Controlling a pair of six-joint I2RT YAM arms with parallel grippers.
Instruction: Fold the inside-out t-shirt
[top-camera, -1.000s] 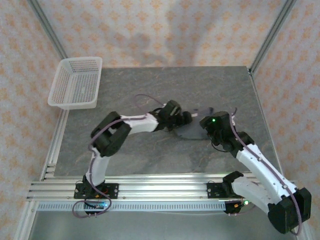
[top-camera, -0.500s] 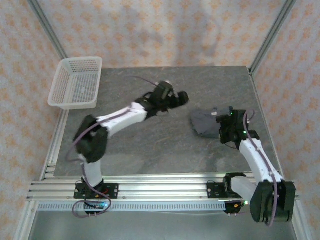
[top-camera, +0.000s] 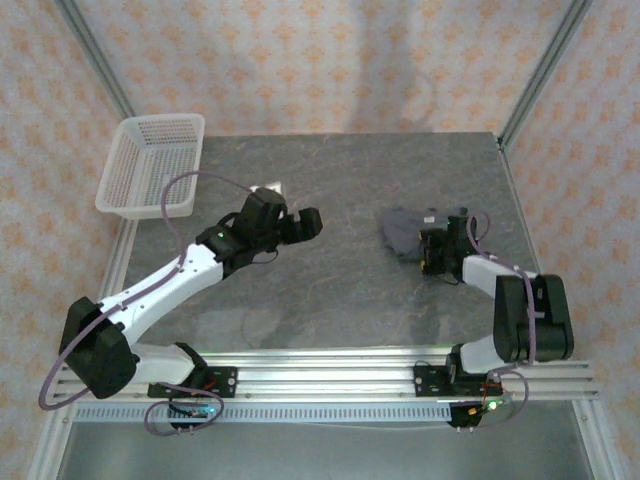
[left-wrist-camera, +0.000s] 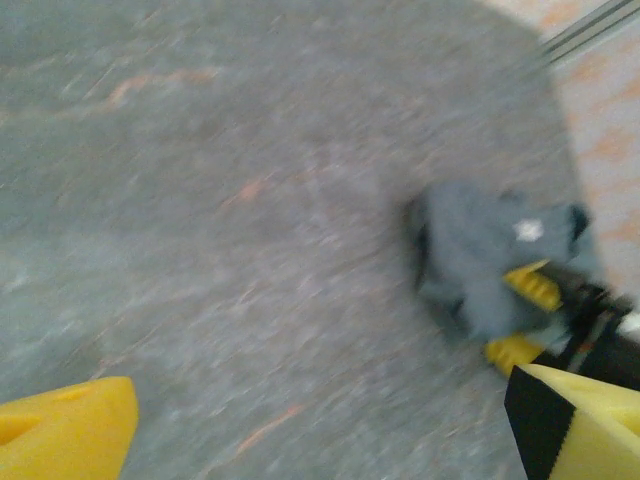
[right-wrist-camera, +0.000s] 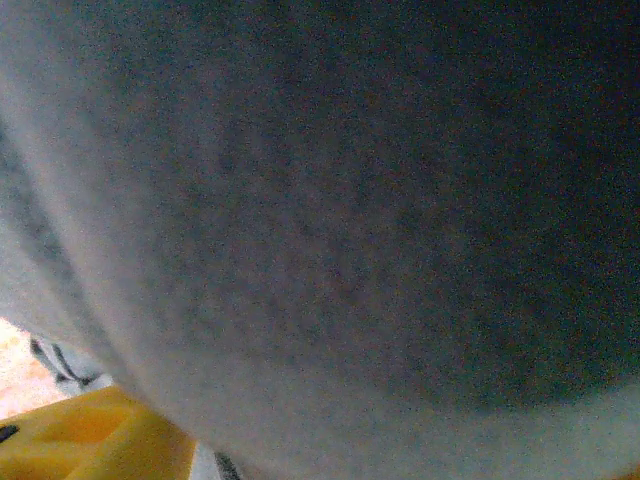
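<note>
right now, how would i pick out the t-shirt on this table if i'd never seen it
Start at the grey stone-patterned table and look to its right half, opposite the white mesh basket at the far left corner. There, at the right arm's tool, lies the t-shirt: a bunched slate-grey heap, darker than the table, with a small light tag.

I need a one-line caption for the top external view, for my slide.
Right gripper meets the bunched grey t-shirt; left gripper hovers open, apart, over the table.

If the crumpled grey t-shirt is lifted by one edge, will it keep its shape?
Probably not: the t-shirt lies in a creased bundle, so it would likely sag and unfurl. Its matte fabric looks light and unlikely to slip.
</note>
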